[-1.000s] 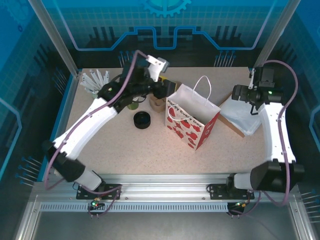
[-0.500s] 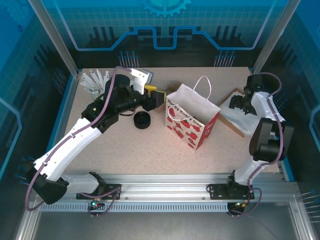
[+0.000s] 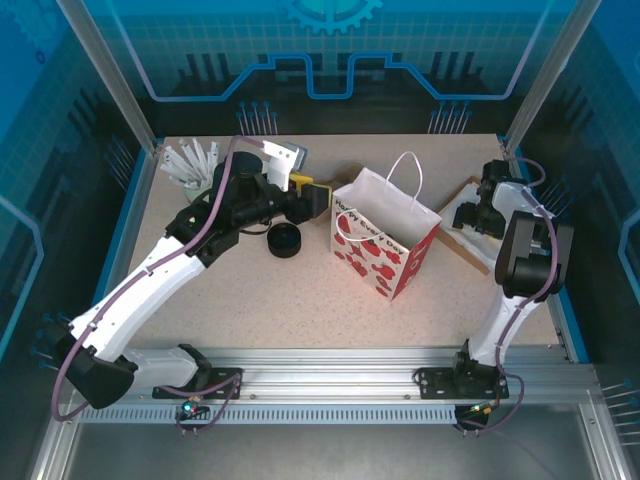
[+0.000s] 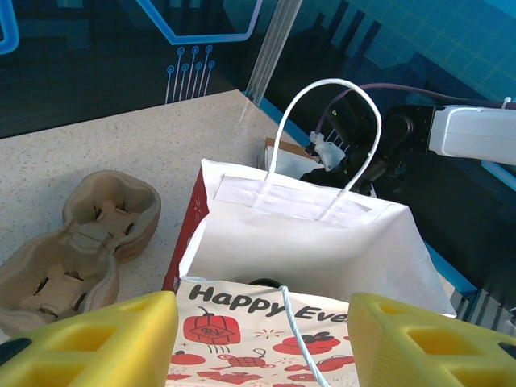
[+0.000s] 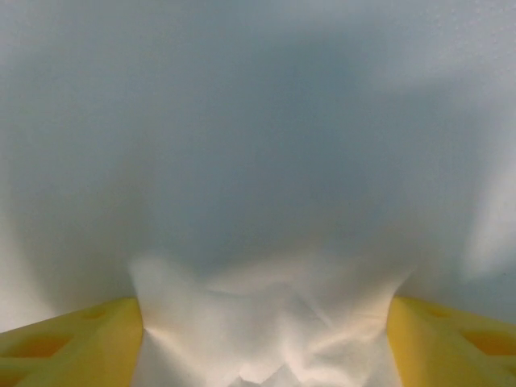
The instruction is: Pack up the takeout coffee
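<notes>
Left pincer [image 4: 264, 322] hangs released, yellow fingers [image 4: 97, 339] spread with nothing between them, right at the open top of the paper bag [image 4: 306, 242]. That bag stands upright mid-desk [image 3: 300, 300], red prints on its front. Down inside, a dark rounded edge [image 4: 260, 283] peeks over the front wall. Lid or not, can't tell, so where the coffee cup sits is unclear. Left of the bag lies a cardboard cup tray [image 4: 81, 242], and near it a stack of black lids [image 3: 285, 240]. Over on the right, the right pincer [image 5: 266, 330] noses into white paper [image 5: 258, 161], fingers wide, paper bunched between them. Not grasping yet.
</notes>
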Available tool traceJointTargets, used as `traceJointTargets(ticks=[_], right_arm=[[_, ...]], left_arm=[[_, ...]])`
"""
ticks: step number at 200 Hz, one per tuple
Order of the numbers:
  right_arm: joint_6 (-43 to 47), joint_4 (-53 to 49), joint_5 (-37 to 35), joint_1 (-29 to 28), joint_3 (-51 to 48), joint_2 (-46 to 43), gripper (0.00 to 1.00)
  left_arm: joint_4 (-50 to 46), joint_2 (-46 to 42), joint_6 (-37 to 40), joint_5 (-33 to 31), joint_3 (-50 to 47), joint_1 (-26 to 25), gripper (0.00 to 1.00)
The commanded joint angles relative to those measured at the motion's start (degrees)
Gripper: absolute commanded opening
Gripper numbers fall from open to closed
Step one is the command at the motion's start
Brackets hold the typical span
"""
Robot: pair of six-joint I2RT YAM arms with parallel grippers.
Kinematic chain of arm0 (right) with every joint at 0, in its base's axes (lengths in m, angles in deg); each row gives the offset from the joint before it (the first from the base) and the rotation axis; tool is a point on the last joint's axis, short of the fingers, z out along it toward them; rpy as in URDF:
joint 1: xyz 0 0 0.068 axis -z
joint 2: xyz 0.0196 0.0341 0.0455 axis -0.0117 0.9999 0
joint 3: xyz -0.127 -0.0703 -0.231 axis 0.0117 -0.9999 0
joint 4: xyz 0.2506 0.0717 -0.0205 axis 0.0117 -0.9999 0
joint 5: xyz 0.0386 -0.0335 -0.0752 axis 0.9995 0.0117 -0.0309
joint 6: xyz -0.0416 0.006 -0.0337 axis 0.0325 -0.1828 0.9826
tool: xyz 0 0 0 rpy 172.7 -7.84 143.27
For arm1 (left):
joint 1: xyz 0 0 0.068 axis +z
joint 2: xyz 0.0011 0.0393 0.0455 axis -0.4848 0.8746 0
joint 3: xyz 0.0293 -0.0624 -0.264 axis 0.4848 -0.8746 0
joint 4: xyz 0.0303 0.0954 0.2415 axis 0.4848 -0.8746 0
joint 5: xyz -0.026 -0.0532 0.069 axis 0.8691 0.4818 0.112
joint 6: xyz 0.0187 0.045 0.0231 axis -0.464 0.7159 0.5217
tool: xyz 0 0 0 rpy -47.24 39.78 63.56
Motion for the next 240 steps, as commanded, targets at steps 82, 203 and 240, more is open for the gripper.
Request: traceJointTargets(ticks=[82, 203, 240], right_arm=[[0.73, 0.60, 2.40, -1.14, 2.77, -1.74, 0.52], [0.63, 0.42, 1.91, -0.86, -1.40, -9.09, 0.53], [0.49, -0.25, -0.25, -0.73, 0.13, -4.83, 0.85]], left_arm=[[1.48, -0.14, -0.14, 0.14, -1.24, 0.33, 0.59], [1.80, 0.74, -0.38, 1.07, -2.06, 0.40, 0.59], [1.56, 0.75, -0.31, 1.12, -2.07, 0.42, 0.59]])
